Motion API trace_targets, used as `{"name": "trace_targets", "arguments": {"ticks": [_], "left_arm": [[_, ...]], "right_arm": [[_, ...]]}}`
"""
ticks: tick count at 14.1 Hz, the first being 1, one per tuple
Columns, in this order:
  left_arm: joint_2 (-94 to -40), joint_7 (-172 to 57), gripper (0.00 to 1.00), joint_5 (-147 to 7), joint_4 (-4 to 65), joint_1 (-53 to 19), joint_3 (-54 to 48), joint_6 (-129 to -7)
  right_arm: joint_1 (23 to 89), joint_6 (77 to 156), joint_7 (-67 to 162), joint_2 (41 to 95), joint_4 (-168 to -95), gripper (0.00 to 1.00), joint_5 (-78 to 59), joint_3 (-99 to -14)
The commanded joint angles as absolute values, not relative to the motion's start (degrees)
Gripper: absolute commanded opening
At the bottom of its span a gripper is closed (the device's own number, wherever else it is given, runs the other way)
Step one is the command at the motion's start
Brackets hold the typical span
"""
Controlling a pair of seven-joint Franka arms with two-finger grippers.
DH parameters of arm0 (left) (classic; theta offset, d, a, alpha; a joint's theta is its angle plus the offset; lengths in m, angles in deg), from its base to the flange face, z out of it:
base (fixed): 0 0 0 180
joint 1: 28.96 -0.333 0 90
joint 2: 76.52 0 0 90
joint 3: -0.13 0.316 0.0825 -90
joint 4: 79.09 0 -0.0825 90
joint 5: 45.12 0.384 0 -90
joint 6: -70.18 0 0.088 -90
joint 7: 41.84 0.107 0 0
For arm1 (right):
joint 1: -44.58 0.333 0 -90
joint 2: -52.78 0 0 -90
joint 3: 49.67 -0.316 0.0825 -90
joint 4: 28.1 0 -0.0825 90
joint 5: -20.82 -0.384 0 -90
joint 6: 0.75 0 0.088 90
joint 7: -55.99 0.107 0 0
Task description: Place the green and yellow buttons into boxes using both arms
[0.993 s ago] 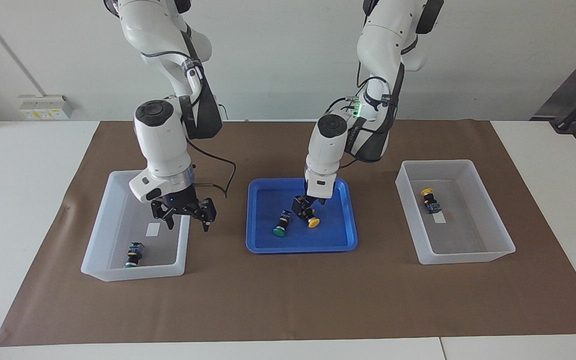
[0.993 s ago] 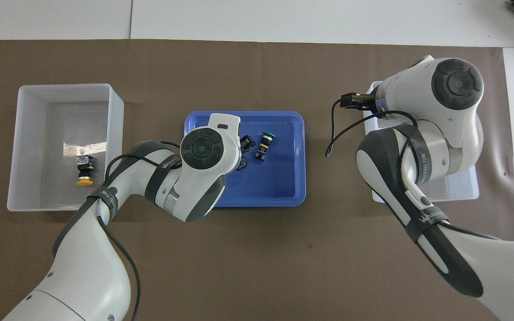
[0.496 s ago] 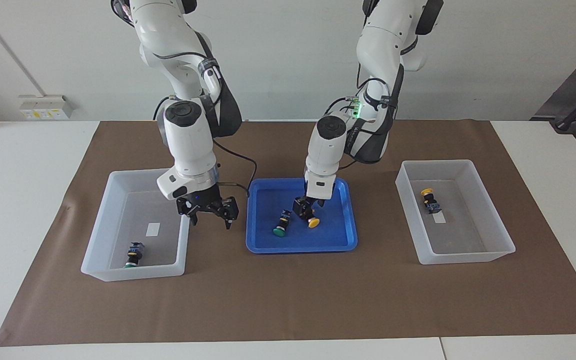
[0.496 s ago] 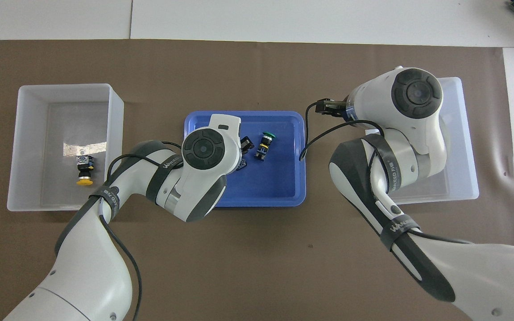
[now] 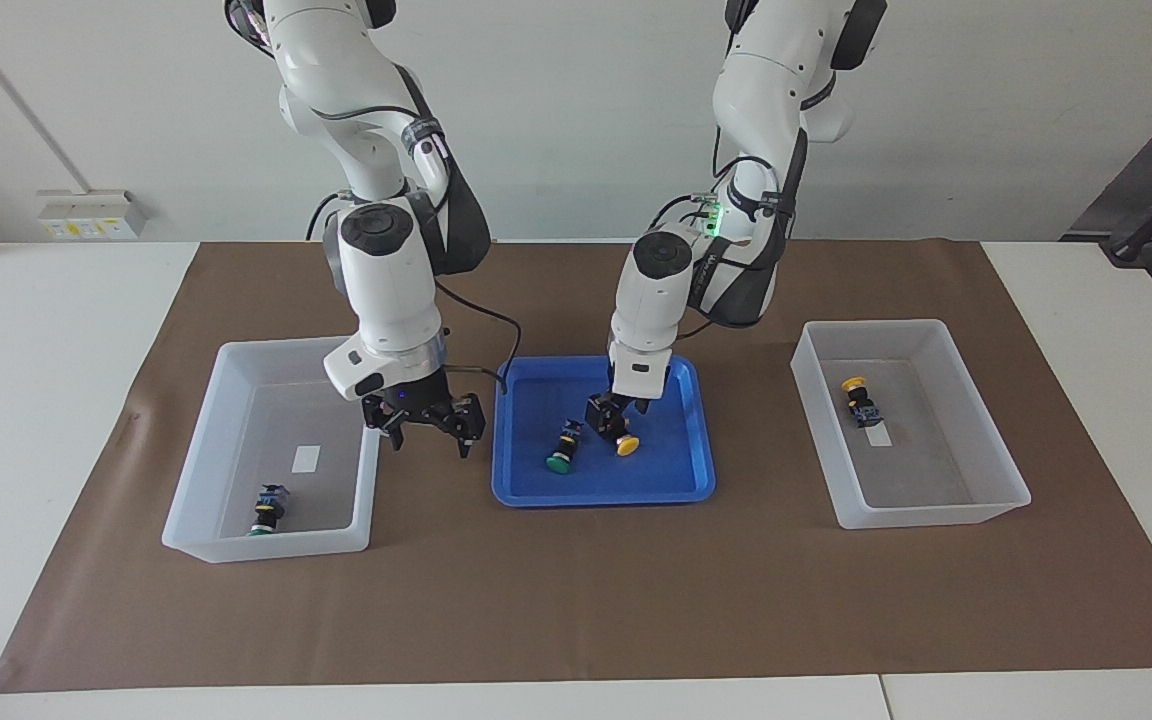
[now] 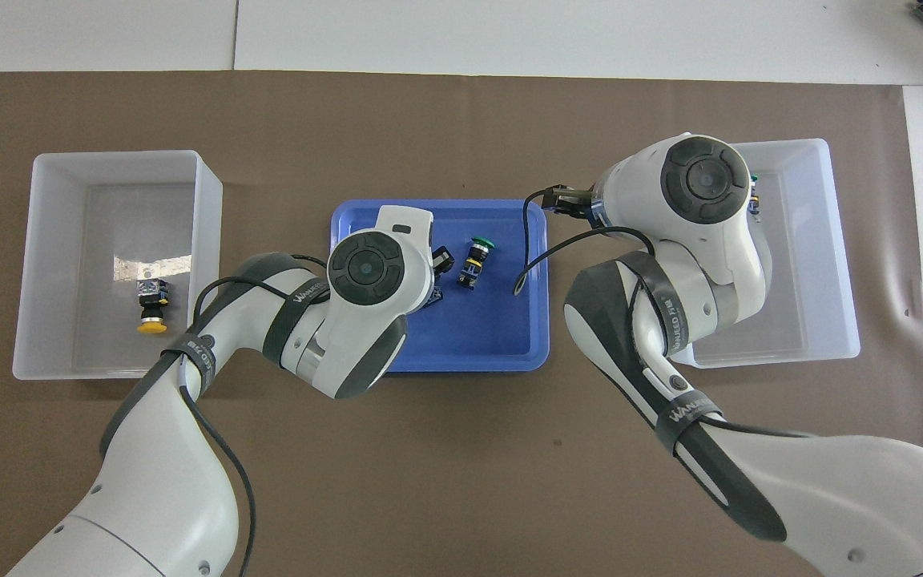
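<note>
**A:** Which button is next, and who takes it?

**B:** As I judge it, the green button (image 5: 561,450) in the blue tray (image 5: 506,495), for the right gripper (image 5: 426,428). That gripper hangs over the brown mat (image 5: 576,600), between the box at the right arm's end (image 5: 198,470) and the tray's rim. Its fingers are spread wide and it holds nothing. From it, the button lies toward the left arm's end of the table.

**A:** How does the button lie?

**B:** On its side. The long axis runs away from the robots, with the green cap at the farther end, turned a little toward the right arm's end.

**A:** The left gripper is nearer, no?

**B:** Yes, the left gripper (image 5: 614,425) is down in the tray, just beside the green button, but it is busy with the yellow button (image 5: 626,445). Whether it has closed on that one I cannot tell. So there is little free room on that side, and I would bring the right gripper in with care.

**A:** Do the views differ?

**B:** The facing view shows the yellow cap under the left gripper, and the height of both grippers. In the overhead view the left wrist covers that button, but the axis of the green one reads plainly there.

**A:** And the rest?

**B:** A second green button (image 5: 266,510) lies in the box at the right arm's end. A second yellow button (image 5: 856,395) lies in the other box (image 5: 986,440), at the left arm's end.
</note>
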State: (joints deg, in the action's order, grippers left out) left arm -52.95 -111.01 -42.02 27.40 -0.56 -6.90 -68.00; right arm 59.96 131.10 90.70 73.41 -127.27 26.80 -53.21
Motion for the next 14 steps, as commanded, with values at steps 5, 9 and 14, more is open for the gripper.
{"name": "trace_targets", "arguments": {"ticks": [5,9,14], "left_arm": [[-52.8,-111.4,0.0,-38.8,23.9,-0.4,-5.4,-62.0],[-60.6,-102.8,0.0,-41.1,23.8,-8.4,-6.1,-53.5],[-66.0,-91.8,0.0,-48.9,20.6,-20.6,-6.1,-43.2]], "right_arm": [[61.6,133.9,95.1,74.5,-127.2,1.0,26.2,-53.4],[63.7,134.0,97.4,75.0,-127.6,1.0,26.2,-53.4],[67.5,135.6,98.2,76.5,-128.1,1.0,26.4,-53.4]]}}
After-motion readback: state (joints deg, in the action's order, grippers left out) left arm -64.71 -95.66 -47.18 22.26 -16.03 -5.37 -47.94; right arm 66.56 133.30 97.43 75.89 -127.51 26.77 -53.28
